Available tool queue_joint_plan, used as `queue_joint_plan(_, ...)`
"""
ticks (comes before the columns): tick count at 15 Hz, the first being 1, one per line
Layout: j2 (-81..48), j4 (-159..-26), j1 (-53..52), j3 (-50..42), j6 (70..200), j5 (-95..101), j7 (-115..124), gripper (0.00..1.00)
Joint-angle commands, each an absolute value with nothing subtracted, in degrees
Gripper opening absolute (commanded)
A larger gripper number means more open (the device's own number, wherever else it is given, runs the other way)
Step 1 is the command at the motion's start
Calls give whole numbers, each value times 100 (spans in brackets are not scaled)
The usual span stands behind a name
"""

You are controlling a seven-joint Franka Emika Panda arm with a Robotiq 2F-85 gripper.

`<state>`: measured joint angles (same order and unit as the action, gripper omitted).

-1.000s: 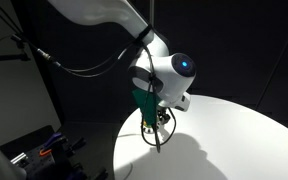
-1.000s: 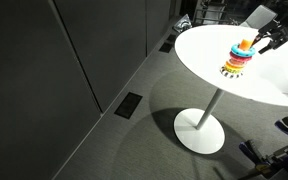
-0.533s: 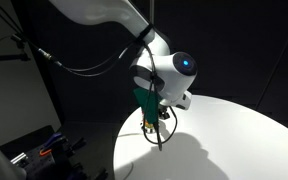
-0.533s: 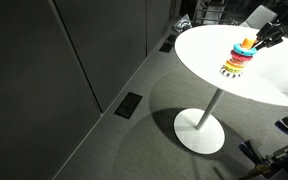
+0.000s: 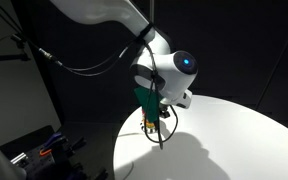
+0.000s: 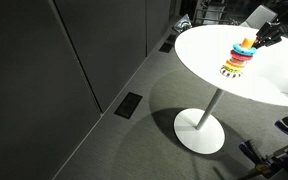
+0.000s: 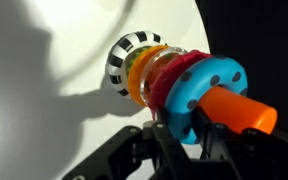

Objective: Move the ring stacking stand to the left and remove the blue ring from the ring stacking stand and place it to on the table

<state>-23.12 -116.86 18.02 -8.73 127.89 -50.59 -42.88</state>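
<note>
The ring stacking stand [image 6: 238, 60] stands on the white table [image 6: 199, 52] near its edge. In the wrist view its striped base [image 7: 129, 60], the orange and red rings, the blue ring [image 7: 199, 85] and the orange top [image 7: 239, 110] run in a row across the picture. My gripper [image 7: 189, 128] comes in at the stand's top, and its two fingers pinch the rim of the blue ring, one on each face. In an exterior view the gripper [image 5: 156, 125] covers most of the stand on the table [image 5: 234, 140].
The round table rests on a single pedestal foot [image 6: 199, 130]. The stand is close to the table's rim. Dark wall panels and a floor vent [image 6: 129, 105] lie beyond. Cables and gear [image 5: 39, 150] sit low beside the table.
The jaws have closed from wide open onto the blue ring's rim. The arm and the stand have hardly shifted.
</note>
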Motion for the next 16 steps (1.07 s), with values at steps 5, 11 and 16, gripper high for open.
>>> queue_joint_plan(5,-2227,-11633,1874,-835,12712,-5066,-4222,9)
queue_joint_plan(11,-1993,-11722,1815,-873,12755,-4971,-4127,9)
queue_joint_plan(16,-1772,-11780,1781,-880,12792,-4980,-4132,9)
